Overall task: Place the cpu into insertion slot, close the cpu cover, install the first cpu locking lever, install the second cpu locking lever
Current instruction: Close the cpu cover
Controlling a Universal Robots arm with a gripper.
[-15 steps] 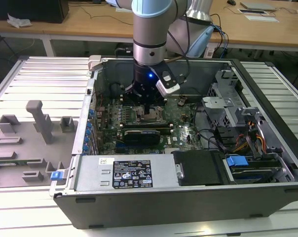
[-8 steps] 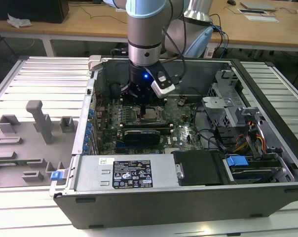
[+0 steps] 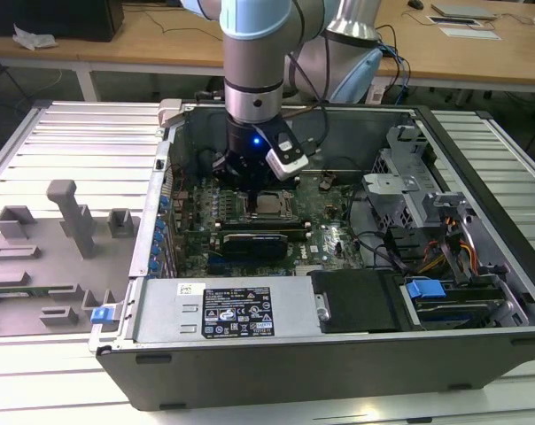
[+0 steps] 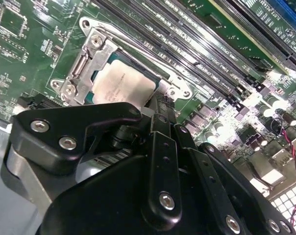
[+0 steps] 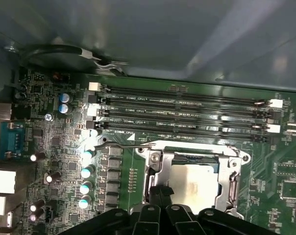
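The cpu [image 5: 193, 182] lies flat in the insertion slot [image 5: 197, 158], its pale metal top showing through the window of the cpu cover [image 5: 155, 166], which is down over it. In the second wrist view the cpu [image 4: 119, 84] sits inside the silver cover frame [image 4: 84, 61]. A thin wire locking lever [image 5: 122, 146] lies low along the socket's side that faces the memory slots. My gripper [image 5: 160, 192] is shut, with its tips together at the socket's edge beside the chip. It holds nothing. In the exterior view the gripper [image 3: 252, 200] hangs straight down over the cpu [image 3: 269, 205].
Long black memory slots [image 5: 187, 115] run beside the socket, and capacitors [image 5: 86, 171] stand on the other side. The open computer case [image 3: 480, 292] walls the board in, with a drive cage [image 3: 400, 190] and cables [image 3: 445, 243] at the exterior view's right. Grey fixtures [image 3: 68, 217] sit outside.
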